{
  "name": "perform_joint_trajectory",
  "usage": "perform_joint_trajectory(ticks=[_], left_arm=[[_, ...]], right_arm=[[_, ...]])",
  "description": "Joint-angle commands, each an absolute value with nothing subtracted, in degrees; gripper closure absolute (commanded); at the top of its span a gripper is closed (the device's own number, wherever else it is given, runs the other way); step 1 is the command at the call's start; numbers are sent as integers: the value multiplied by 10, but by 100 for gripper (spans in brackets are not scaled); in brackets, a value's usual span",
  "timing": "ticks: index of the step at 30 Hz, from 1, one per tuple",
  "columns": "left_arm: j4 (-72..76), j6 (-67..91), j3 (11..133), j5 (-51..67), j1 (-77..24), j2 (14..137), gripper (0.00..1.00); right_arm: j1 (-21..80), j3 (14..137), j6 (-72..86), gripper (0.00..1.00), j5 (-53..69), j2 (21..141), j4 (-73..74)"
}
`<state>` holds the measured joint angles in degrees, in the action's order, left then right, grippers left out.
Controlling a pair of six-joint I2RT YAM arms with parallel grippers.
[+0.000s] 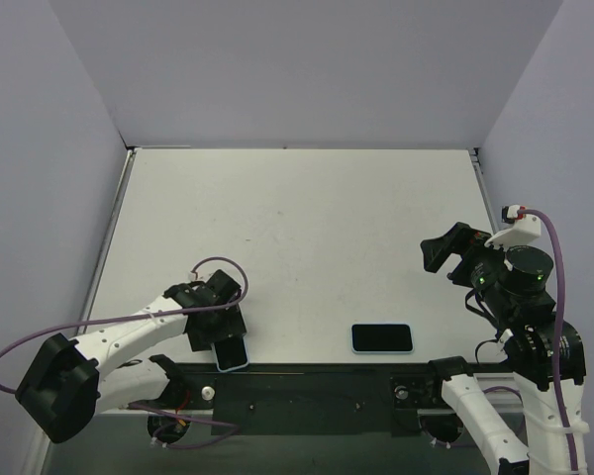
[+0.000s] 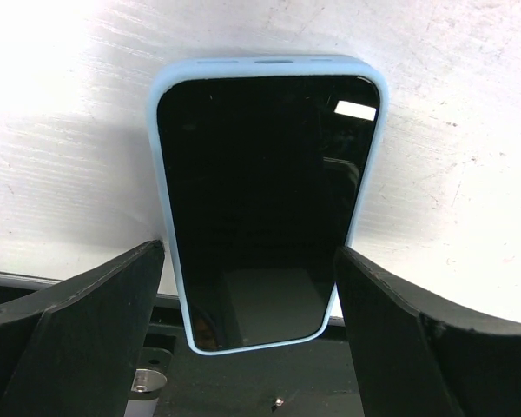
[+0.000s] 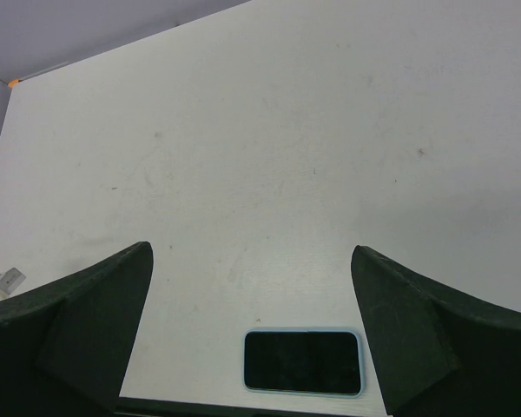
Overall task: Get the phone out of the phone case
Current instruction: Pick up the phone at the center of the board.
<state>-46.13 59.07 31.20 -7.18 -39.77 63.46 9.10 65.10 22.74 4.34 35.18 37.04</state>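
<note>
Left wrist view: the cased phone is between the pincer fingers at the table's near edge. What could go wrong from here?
1. The phone case overhangs the table edge at its near end; a nudge could tip it off.
2. The left pincer flanks the case's sides, so squeezing may clamp the phone in rather than free it.
3. The right pincer is open, far off, bracing nothing.
</note>
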Motion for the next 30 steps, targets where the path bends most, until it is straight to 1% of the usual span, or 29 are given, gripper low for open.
perform_joint_trajectory(ticks=[1,14,22,30], left_arm=[[-399,569,301,-51,-403,641,9],[-410,619,285,-68,-402,577,9],[-401,609,282,-63,-402,570,9],[-394,599,293,-62,-404,624,9]], right_arm=[[96,647,231,9,47,360,347],[97,637,237,9,49,361,341],[98,635,239,9,50,357,340],[98,635,240,10,49,357,339]])
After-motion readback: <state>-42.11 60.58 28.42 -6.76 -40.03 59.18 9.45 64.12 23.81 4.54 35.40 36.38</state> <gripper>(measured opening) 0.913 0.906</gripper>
